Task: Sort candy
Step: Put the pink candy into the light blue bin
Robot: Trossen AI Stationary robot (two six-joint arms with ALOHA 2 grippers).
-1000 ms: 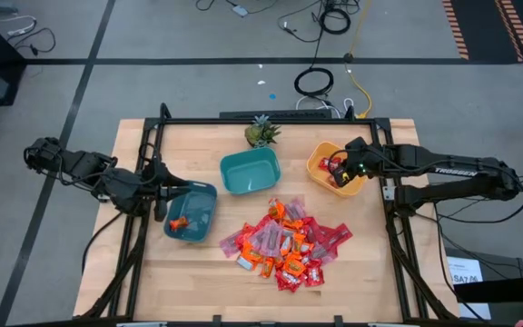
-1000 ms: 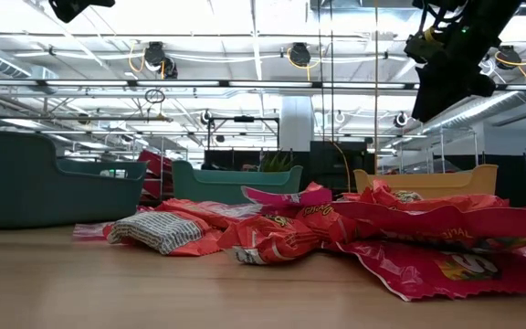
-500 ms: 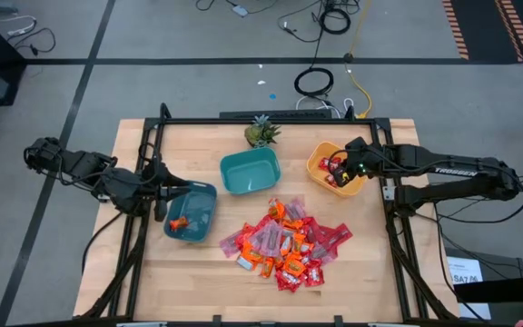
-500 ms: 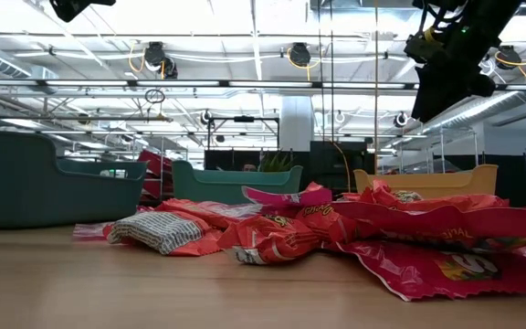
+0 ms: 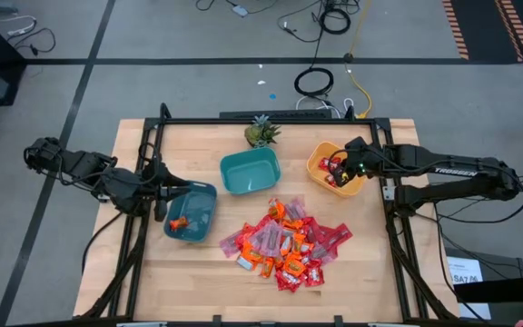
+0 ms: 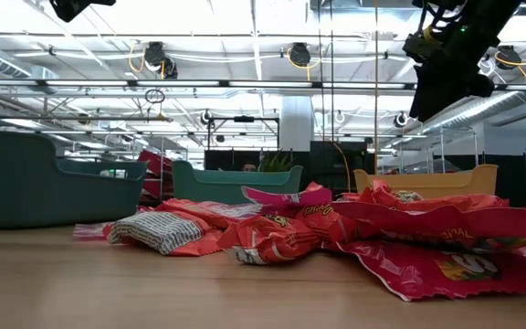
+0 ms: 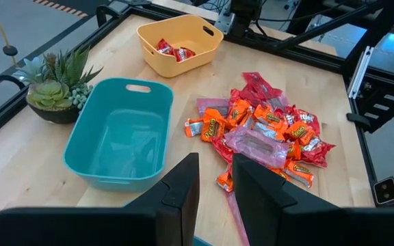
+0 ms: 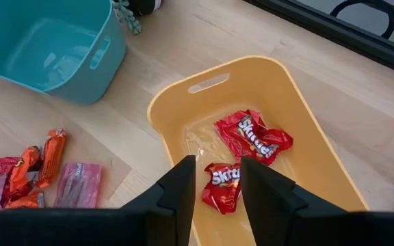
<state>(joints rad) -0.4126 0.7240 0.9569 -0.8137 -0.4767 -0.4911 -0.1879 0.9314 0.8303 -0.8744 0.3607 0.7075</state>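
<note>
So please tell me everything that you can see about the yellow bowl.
The yellow bowl is a rounded rectangular tub, plastic by its look, with a slot handle cut into its end wall. It stands upright on the wooden table, toward the right side, apart from the teal bowl and the candy pile. Two red candies lie flat on its floor. The right gripper hangs above it with its fingers a little apart, holding nothing and touching nothing.

"Skittles" on red candy (image 8: 253, 140), "TROSSEN" on right arm (image 5: 452, 171)
</note>
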